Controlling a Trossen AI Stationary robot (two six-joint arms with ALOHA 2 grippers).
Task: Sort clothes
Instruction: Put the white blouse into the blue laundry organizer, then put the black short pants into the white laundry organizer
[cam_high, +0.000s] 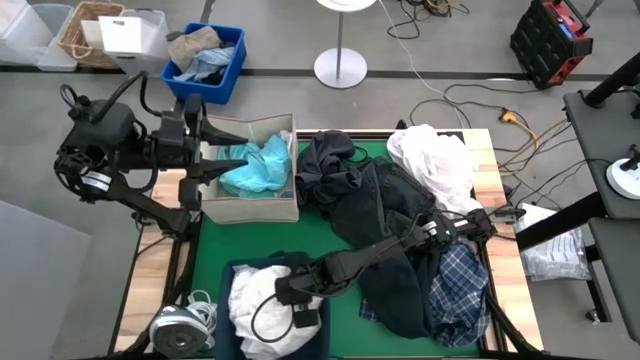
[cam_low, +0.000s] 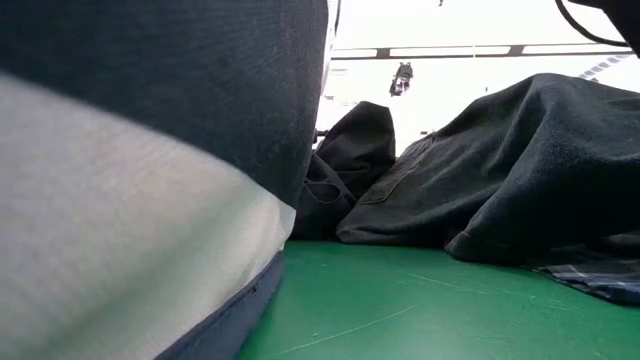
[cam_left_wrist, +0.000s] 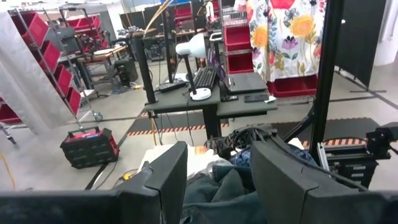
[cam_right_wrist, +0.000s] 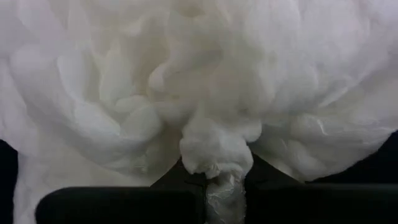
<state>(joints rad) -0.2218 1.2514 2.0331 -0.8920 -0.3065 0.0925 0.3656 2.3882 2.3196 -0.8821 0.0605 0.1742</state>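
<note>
Your right gripper (cam_high: 284, 292) is clenched on a pinch of the white garment (cam_right_wrist: 205, 93) and reaches down into the dark bin (cam_high: 232, 272) at the table's near-left corner, which judging by its contents collects the whites. Your left gripper (cam_left_wrist: 217, 180) stands released, fingers apart, level over the beige box (cam_high: 262, 207) holding the light teal garment (cam_high: 258, 168) (apparently that colour's destination), so treat this arm as waiting. The unsorted clothes lie on the green mat (cam_high: 215, 245): dark garments (cam_high: 385, 215) in the middle, another white pile (cam_high: 435, 160) at the far right, and the plaid shirt (cam_high: 458, 280) near right.
</note>
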